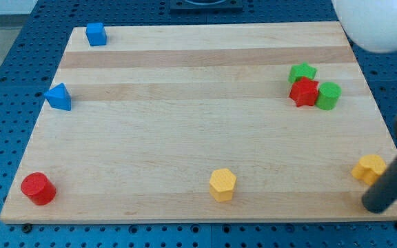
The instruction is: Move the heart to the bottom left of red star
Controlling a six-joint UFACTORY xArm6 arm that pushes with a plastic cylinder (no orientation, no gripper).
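The yellow heart (pixel 369 168) lies near the board's lower right edge. The red star (pixel 303 91) sits at the upper right, touching a green star (pixel 302 71) above it and a green cylinder (pixel 328 96) on its right. My tip (pixel 375 205) is just below the heart, slightly to its right, very close to it; I cannot tell whether it touches. The dark rod slants up toward the view's right edge.
A yellow hexagon (pixel 222 184) lies at bottom centre and a red cylinder (pixel 38 188) at bottom left. A blue triangular block (pixel 58 97) is at the left edge and a blue cube (pixel 96 34) at top left. A blurred white round object (pixel 378 24) hangs at top right.
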